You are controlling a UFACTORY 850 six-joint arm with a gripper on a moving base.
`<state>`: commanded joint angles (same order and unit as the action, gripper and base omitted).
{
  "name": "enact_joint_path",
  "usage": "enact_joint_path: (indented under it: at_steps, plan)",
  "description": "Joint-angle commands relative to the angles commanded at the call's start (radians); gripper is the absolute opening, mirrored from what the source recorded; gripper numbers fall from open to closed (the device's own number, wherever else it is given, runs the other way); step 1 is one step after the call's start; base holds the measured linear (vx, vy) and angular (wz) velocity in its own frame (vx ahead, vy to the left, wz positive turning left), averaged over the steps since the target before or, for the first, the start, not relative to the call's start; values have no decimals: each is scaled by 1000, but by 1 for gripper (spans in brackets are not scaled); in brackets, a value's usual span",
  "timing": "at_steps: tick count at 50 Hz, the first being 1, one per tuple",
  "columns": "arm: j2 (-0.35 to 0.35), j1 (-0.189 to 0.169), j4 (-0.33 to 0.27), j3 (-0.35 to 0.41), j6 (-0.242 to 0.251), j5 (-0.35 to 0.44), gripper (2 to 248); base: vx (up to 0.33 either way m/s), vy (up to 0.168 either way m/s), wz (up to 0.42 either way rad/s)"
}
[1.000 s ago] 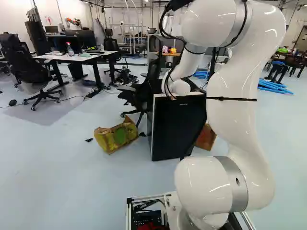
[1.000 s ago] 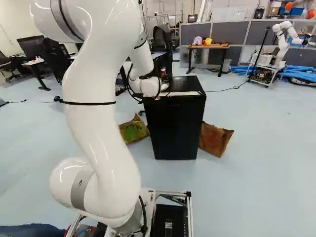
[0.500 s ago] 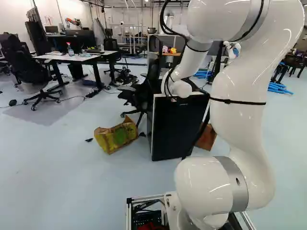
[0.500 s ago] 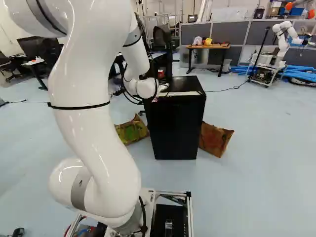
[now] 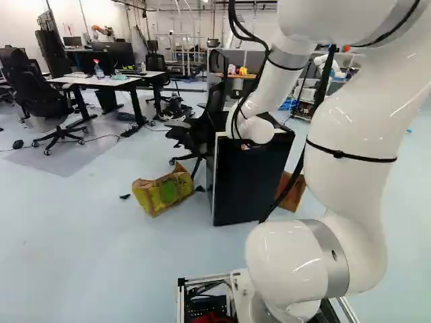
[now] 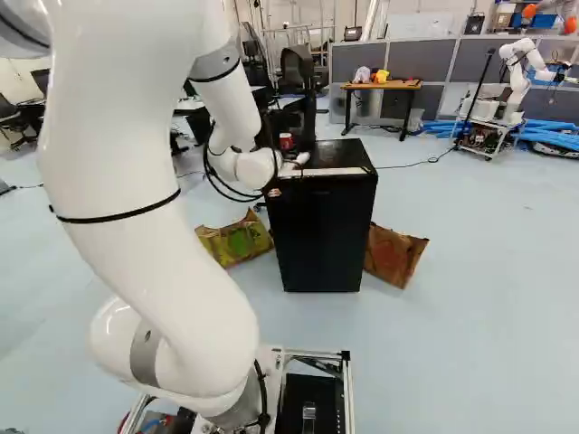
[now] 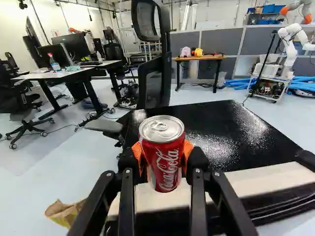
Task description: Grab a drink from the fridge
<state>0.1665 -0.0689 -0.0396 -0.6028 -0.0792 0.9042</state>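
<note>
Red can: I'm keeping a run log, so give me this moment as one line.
red can: upright, off the fridge | gripper: closed on it from two sides | fridge: standing close by the held drink

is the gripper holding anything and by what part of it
The gripper holds a red can by both sides of its body, below the rim.

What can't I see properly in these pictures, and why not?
Inside the fridge: hidden by its black front, both base views.
Back of the red can: hidden by its near side, wrist view.
Most of the pincer: hidden behind the arm's wrist, left base view.
Top of the arm: cut off by the upper edge, both base views.
Pink thing far off: too small, wrist view.
</note>
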Motion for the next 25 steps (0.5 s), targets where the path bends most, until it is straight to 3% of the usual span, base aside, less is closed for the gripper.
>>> enact_joint_path:
  at_steps: [25]
  plan:
    - [-200, 31, 18, 231, 35, -14, 100, 0, 0, 0]
